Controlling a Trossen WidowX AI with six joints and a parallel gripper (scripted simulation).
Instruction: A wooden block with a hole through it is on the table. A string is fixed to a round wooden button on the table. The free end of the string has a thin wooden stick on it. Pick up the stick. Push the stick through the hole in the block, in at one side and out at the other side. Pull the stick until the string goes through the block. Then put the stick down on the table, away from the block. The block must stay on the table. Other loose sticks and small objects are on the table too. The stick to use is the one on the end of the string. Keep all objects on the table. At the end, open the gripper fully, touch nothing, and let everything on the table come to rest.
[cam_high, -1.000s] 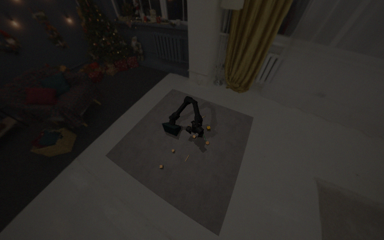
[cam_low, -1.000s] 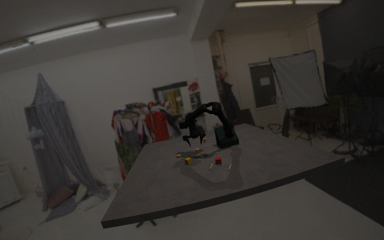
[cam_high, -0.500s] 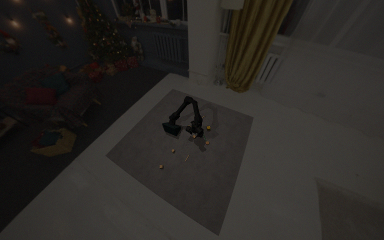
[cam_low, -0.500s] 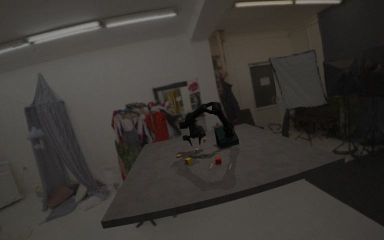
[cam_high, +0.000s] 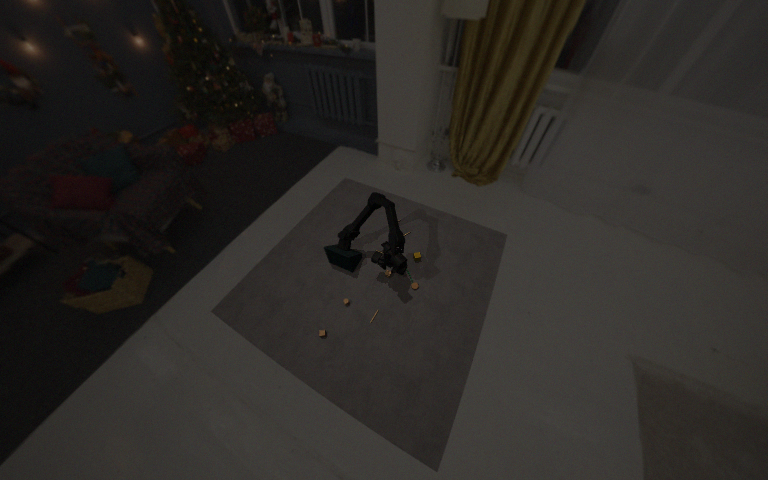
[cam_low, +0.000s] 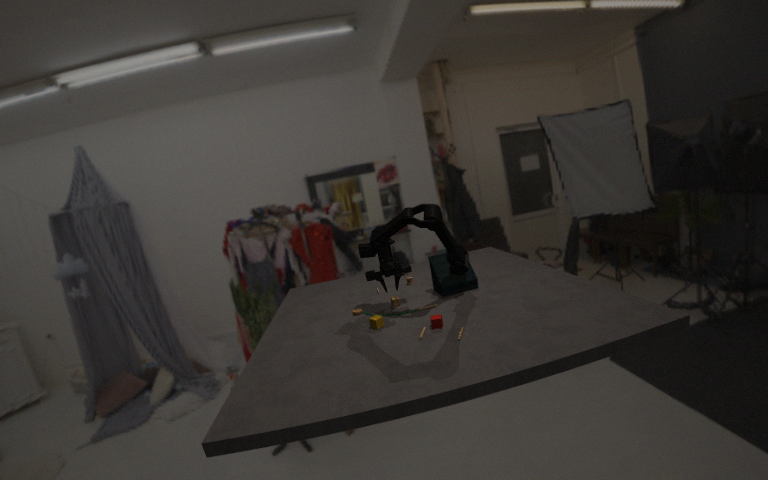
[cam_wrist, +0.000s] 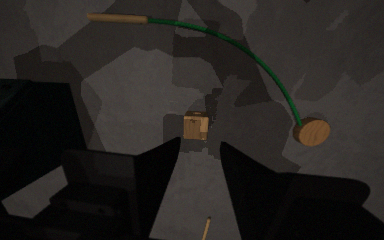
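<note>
A small wooden block (cam_high: 387, 273) (cam_low: 395, 301) (cam_wrist: 196, 126) stands on the table, just beyond my fingertips in the wrist view. Its hole is not clear to see. My gripper (cam_low: 391, 290) (cam_wrist: 200, 143) points down above the block, with its fingers partly apart and nothing between them. The round wooden button (cam_high: 415, 285) (cam_low: 356, 311) (cam_wrist: 312, 132) lies to the right in the wrist view. A green string (cam_low: 396, 313) (cam_wrist: 256, 56) curves from it to the wooden stick (cam_low: 428, 306) (cam_wrist: 118, 18), which lies flat at the upper left of the wrist view.
A yellow cube (cam_high: 417, 256) (cam_low: 376, 322) lies near the string. A red cube (cam_low: 436, 321) has one loose stick (cam_low: 422, 332) and another loose stick (cam_low: 460, 333) beside it. A further loose stick (cam_high: 374, 316) (cam_wrist: 206, 229) and small wooden pieces (cam_high: 346, 301) (cam_high: 322, 333) lie on the block's other side.
</note>
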